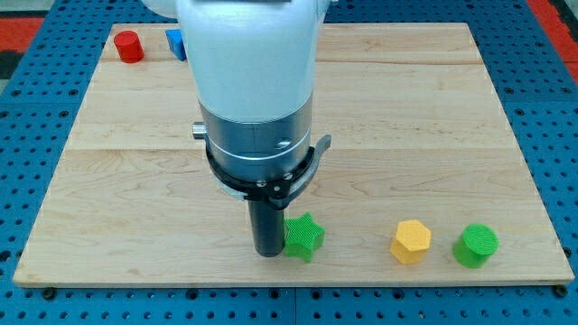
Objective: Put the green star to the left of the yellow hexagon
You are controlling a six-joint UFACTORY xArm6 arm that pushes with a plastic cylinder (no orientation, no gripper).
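My tip (268, 253) down on wooden surface (433, 135), lower centre of frame, touching left side of green star (305, 237). No gripper on arm, only bare rod, so nothing held. Yellow hexagon (411, 242) well right of star, lower right. Green cylinder (475, 246) just beside hexagon, further right. Red cylinder (129, 46) and blue block (175, 43), partly hidden behind arm, upper left of frame.

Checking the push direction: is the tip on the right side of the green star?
No, my tip sits against the view's left side of the green star.
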